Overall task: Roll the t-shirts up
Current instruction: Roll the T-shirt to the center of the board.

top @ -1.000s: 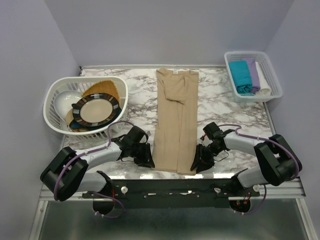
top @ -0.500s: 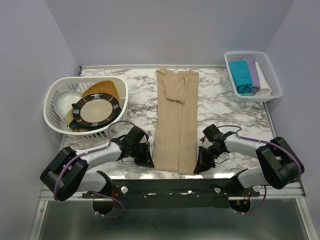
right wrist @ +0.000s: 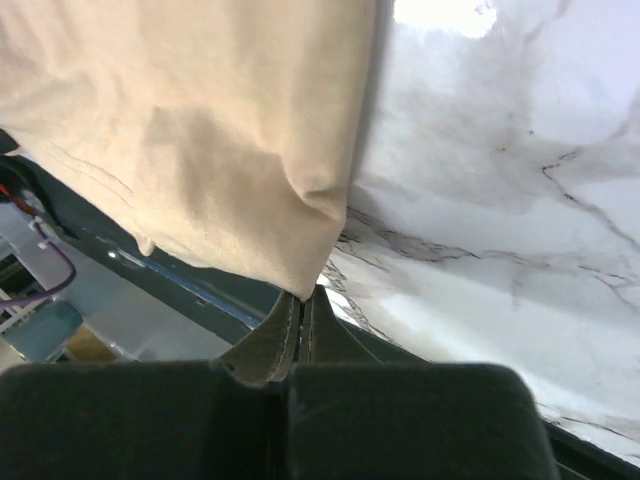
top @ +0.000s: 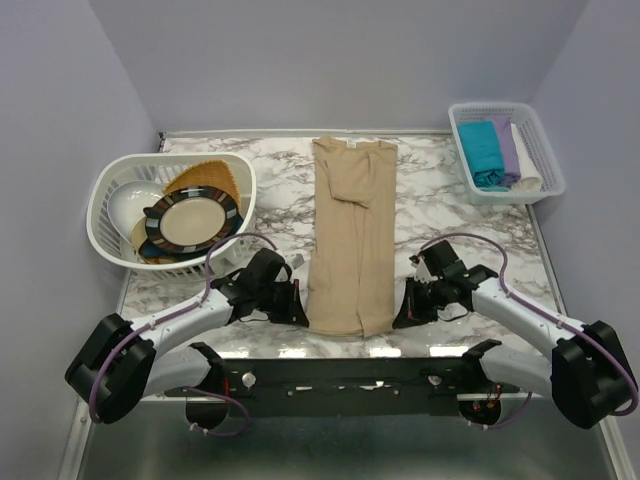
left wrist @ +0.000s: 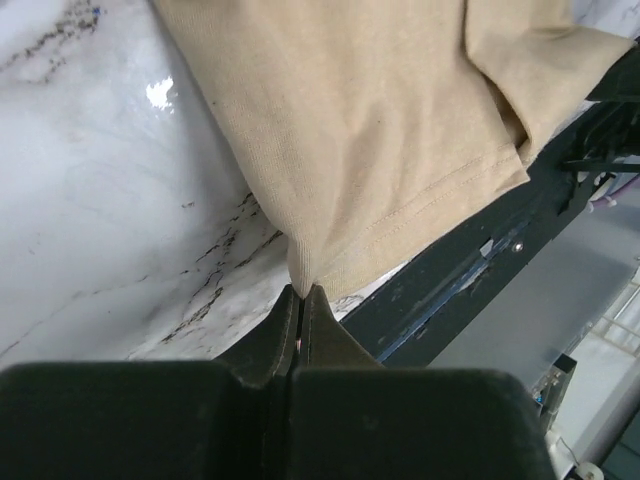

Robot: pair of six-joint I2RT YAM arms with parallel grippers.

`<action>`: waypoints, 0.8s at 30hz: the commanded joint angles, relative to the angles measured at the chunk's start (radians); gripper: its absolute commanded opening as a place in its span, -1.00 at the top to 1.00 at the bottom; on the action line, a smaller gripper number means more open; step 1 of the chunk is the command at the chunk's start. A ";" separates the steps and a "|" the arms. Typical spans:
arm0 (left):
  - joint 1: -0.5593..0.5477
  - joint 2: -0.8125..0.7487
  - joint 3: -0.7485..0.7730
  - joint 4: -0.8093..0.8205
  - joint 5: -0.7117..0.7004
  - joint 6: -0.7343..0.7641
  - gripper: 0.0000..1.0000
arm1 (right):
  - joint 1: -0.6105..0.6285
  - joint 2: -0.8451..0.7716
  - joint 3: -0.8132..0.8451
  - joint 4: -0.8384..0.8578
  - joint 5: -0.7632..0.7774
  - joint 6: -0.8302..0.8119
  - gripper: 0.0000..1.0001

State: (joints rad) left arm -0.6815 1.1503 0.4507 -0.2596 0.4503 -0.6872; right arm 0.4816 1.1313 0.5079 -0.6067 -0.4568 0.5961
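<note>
A beige-tan t-shirt point(top: 350, 230) lies folded into a long narrow strip down the middle of the marble table. My left gripper point(top: 300, 313) is shut on the strip's near left corner point(left wrist: 305, 270), which is pinched up off the table. My right gripper point(top: 400, 316) is shut on the near right corner point(right wrist: 305, 275), also lifted. Both near corners hang just above the table's front edge. Teal point(top: 483, 152), lilac point(top: 507, 146) and white point(top: 524, 150) t-shirts lie in a white basket at the back right.
A white lattice basket point(top: 113, 188) at the left holds a tan plate with a black patterned rim point(top: 192, 221), a white bowl and a yellow-tan woven basket. The second white basket point(top: 545, 145) stands at the back right. The dark front rail point(top: 350, 375) runs below the table edge.
Both grippers have closed on the shirt's near corners. The hem has lifted and moved a little away from the front edge. Both arms have stretched out lower and wider.
</note>
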 commanded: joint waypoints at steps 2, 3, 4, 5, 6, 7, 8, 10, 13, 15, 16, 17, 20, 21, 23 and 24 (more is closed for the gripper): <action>0.036 -0.023 0.023 0.036 0.030 0.046 1.00 | -0.027 -0.018 0.041 -0.019 0.009 -0.042 0.99; 0.039 -0.021 0.023 0.036 0.030 0.049 1.00 | -0.037 -0.016 0.046 -0.019 0.009 -0.045 0.99; 0.043 -0.023 0.026 0.036 0.025 0.051 1.00 | -0.043 -0.015 0.050 -0.019 0.009 -0.047 0.99; 0.054 -0.023 0.029 0.037 0.021 0.052 1.00 | -0.057 -0.013 0.060 -0.019 0.007 -0.048 0.99; 0.062 -0.023 0.031 0.039 0.005 0.054 1.00 | -0.064 -0.013 0.063 -0.013 0.004 -0.050 0.99; 0.068 -0.021 0.032 0.049 0.004 0.055 1.00 | -0.070 -0.010 0.064 -0.008 0.000 -0.050 0.99; 0.080 -0.018 0.032 0.059 -0.002 0.060 1.00 | -0.084 -0.010 0.066 -0.004 0.001 -0.050 0.99; 0.089 -0.003 0.043 0.069 -0.015 0.071 1.00 | -0.103 0.005 0.072 0.012 0.001 -0.055 0.99; 0.100 0.009 0.062 0.082 -0.031 0.089 1.00 | -0.136 0.030 0.090 0.033 -0.008 -0.068 0.99; 0.100 0.022 0.071 0.098 -0.036 0.097 1.00 | -0.141 0.042 0.099 0.050 -0.014 -0.074 0.99; 0.102 0.037 0.081 0.112 -0.039 0.104 1.00 | -0.143 0.054 0.112 0.057 -0.026 -0.073 0.99; 0.102 0.045 0.088 0.117 -0.047 0.110 1.00 | -0.143 0.059 0.116 0.067 -0.031 -0.074 0.99; 0.105 0.075 0.118 0.131 -0.076 0.139 1.00 | -0.144 0.082 0.145 0.087 -0.043 -0.075 0.99; 0.106 0.084 0.126 0.132 -0.087 0.146 1.00 | -0.144 0.087 0.153 0.090 -0.040 -0.078 0.99; 0.114 0.109 0.146 0.140 -0.102 0.156 1.00 | -0.147 0.107 0.168 0.096 -0.028 -0.078 0.99; 0.117 0.118 0.154 0.143 -0.110 0.158 1.00 | -0.150 0.114 0.173 0.107 -0.026 -0.078 0.99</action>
State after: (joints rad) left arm -0.5823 1.2297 0.5556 -0.1619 0.4126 -0.5800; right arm 0.3447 1.2106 0.6292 -0.5545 -0.4797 0.5350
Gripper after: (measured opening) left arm 0.011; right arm 0.013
